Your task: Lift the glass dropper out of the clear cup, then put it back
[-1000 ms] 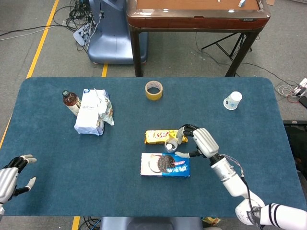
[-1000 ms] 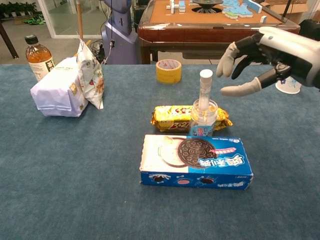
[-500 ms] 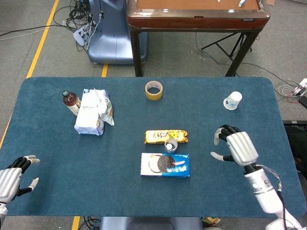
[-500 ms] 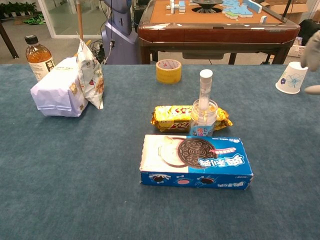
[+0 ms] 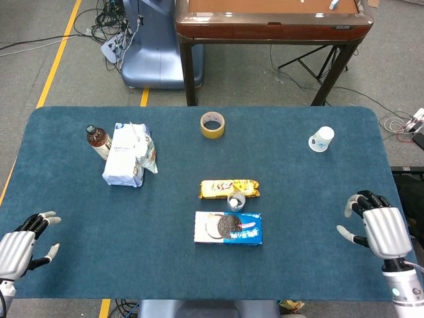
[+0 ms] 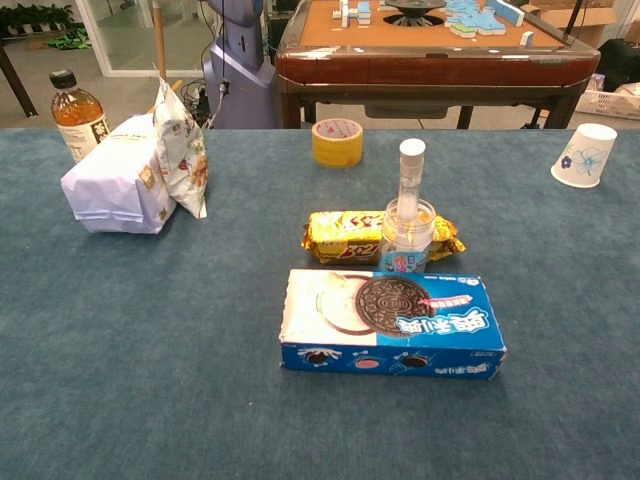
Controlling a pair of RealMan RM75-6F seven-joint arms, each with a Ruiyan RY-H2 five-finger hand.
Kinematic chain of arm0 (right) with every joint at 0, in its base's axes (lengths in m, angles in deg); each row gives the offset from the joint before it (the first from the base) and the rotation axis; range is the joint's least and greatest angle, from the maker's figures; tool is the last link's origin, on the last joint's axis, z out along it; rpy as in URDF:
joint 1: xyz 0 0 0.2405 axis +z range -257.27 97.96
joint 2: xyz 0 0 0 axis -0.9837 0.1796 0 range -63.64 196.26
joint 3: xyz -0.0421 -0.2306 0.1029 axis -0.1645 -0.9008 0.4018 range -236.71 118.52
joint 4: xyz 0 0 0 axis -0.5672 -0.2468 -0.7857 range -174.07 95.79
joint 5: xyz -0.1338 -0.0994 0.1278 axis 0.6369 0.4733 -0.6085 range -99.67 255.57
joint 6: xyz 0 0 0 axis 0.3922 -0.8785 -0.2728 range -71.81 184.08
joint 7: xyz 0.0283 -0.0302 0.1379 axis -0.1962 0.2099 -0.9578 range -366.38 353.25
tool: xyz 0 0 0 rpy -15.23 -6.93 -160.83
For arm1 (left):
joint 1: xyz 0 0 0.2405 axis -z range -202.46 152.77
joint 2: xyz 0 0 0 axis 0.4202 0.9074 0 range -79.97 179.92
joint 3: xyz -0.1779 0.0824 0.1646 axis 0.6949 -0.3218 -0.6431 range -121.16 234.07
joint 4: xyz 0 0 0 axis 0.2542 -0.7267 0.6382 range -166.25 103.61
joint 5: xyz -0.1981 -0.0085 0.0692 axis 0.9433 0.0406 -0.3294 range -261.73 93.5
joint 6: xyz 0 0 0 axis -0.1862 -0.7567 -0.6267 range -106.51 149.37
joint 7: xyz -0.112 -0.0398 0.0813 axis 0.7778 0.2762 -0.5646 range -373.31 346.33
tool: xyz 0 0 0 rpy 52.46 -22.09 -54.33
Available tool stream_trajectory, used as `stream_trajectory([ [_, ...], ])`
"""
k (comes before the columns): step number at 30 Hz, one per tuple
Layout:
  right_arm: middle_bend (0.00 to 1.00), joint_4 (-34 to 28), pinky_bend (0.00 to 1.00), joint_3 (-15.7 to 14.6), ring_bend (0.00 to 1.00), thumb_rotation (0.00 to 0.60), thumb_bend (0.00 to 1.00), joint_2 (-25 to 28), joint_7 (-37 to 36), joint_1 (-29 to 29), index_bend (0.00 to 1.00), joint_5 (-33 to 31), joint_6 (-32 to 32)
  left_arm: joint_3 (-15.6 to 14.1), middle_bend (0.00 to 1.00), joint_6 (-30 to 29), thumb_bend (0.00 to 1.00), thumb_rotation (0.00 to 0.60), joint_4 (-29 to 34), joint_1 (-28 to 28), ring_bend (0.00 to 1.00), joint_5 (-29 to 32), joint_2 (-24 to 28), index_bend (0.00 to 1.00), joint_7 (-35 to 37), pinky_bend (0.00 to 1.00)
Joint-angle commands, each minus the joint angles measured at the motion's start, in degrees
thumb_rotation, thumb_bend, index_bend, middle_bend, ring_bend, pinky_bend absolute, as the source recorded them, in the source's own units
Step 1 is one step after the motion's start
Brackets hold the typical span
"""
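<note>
Right robot hand (image 5: 377,225) has withdrawn; cookie box (image 6: 392,322) fronts clear cup (image 6: 407,236).

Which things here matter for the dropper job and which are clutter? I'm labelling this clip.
Job:
glass dropper, standing in the cup
clear cup
left hand, open, empty
right hand, open, empty

Lying about:
cookie box
yellow snack pack
tape roll
paper cup
bottle
white bag

Both hands outside chest view, dropper (image 6: 410,180) lower end blurred behind cup (image 6: 407,238), perhaps touching bottom
</note>
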Motion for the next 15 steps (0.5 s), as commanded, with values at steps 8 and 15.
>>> stream_trajectory([
  [8,0.44,6.45,0.36,0.95,0.27,0.600,0.20,-2.65,-8.06,-3.46,0.58,2.84,4.26,0.24,0.21,0.43,0.36,0.600,-0.86,0.31,0.16,0.55,-0.51,0.27,0.64,0.35],
  [15,0.44,7.76,0.36,2.47,0.27,0.600,0.20,-2.05,-10.24,-4.32,0.58,2.40,5.20,-0.14,0.22,2.05,0.36,0.600,-1.07,1.04,0.16,0.51,-1.03,0.27,0.40,0.35],
])
